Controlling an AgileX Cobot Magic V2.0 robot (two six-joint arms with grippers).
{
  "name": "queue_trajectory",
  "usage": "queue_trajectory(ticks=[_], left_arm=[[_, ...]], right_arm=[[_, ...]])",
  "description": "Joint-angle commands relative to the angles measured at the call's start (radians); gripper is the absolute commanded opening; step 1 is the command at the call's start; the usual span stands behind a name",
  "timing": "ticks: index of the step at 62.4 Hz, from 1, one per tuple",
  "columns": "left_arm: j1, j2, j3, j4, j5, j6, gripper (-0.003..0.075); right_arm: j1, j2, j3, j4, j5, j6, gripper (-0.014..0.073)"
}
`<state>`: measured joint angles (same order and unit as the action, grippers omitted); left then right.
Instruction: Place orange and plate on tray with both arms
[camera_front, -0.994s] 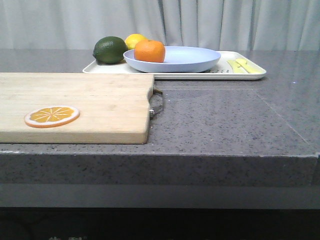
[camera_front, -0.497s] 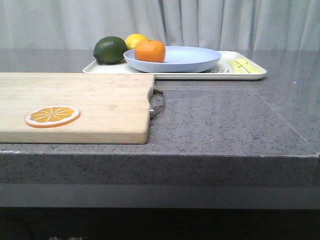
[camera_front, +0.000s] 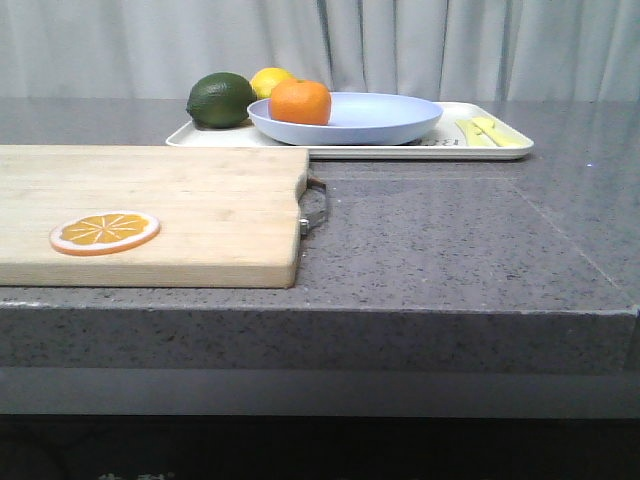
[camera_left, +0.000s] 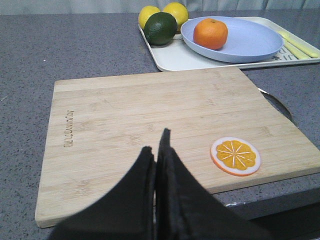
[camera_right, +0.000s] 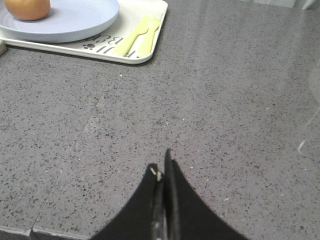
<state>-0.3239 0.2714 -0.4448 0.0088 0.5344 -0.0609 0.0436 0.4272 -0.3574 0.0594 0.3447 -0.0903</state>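
Observation:
The orange (camera_front: 299, 102) rests inside the lavender-blue plate (camera_front: 380, 122), and the plate sits on the cream-white tray (camera_front: 440, 150) at the back of the counter. They also show in the left wrist view: the orange (camera_left: 210, 33), the plate (camera_left: 250, 42), the tray (camera_left: 172, 59). The right wrist view shows the orange (camera_right: 27, 8), the plate (camera_right: 75, 22) and the tray (camera_right: 102, 47). My left gripper (camera_left: 156, 145) is shut and empty above the near part of the cutting board. My right gripper (camera_right: 161, 162) is shut and empty over bare counter, well short of the tray. Neither gripper shows in the front view.
A wooden cutting board (camera_front: 150, 205) with a metal handle (camera_front: 315, 205) lies front left and carries a flat orange slice (camera_front: 104, 232). A dark green fruit (camera_front: 220, 100) and a yellow lemon (camera_front: 268, 80) sit on the tray's left end. Pale yellow cutlery (camera_front: 490, 131) lies on its right end.

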Motion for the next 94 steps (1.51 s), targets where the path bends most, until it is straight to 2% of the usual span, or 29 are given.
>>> queue_trajectory(ticks=[1, 9, 19, 31, 49, 94], left_arm=[[0.002, 0.007, -0.027, -0.003, -0.092, -0.008, -0.0018], [0.021, -0.021, 0.034, -0.009, -0.176, -0.008, -0.0018], [0.106, -0.143, 0.179, -0.016, -0.294, -0.008, -0.0018], [0.206, -0.302, 0.303, -0.025, -0.315, -0.008, -0.0018], [0.263, -0.297, 0.449, -0.064, -0.476, -0.008, -0.0018], [0.263, -0.297, 0.45, -0.064, -0.481, -0.008, -0.0018]], right_arm=[[-0.002, 0.003, -0.027, -0.001, -0.08, -0.007, -0.0061], [-0.002, 0.003, -0.027, -0.001, -0.08, -0.007, -0.0061], [-0.002, 0.003, -0.027, -0.001, -0.08, -0.007, -0.0061], [-0.002, 0.003, -0.027, -0.001, -0.08, -0.007, -0.0061], [-0.002, 0.004, -0.027, -0.001, -0.076, -0.007, -0.0061], [-0.002, 0.004, -0.027, -0.001, -0.075, -0.007, -0.0061]])
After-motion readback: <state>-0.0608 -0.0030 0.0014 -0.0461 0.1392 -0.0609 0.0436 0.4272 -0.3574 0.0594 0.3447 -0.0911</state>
